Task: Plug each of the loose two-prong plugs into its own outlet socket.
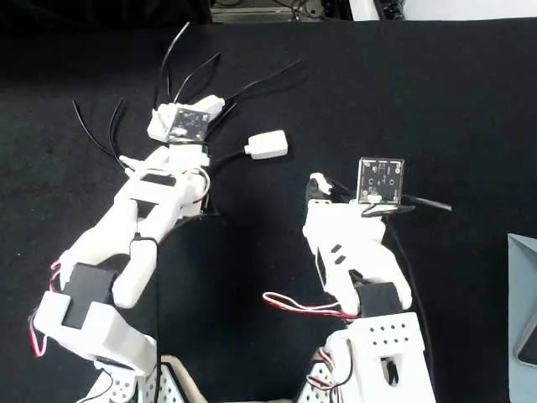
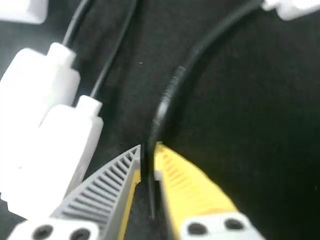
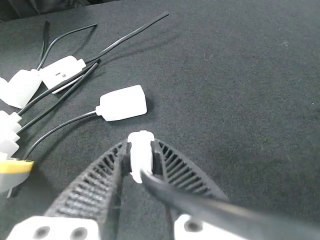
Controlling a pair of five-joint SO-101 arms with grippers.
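Left wrist view: the left claw [image 2: 149, 150] is closed on a black cable [image 2: 170, 90], pinched between its grey and yellow fingers. The cable curves away over the table [image 2: 260, 125]. Two white outlet sockets lie just beside the grey finger, each with a thin cable.

Right wrist view: the right claw [image 3: 139, 147] grips a small plug [image 3: 140, 162], white, held upright between the ribbed fingers. A thick dark cable crosses the near side of the claw. A loose outlet socket lies flat just beyond the fingertips, not touching them. Its thin cable runs left toward the left claw's yellow finger. More white plugs and sockets lie at the far left.

High view: the loose outlet socket lies between the two arms, toward the far side. The right claw [image 1: 319, 186] sits near it, to its right and nearer. The left arm ends at the far left beside white plugs and sockets with splayed cables.
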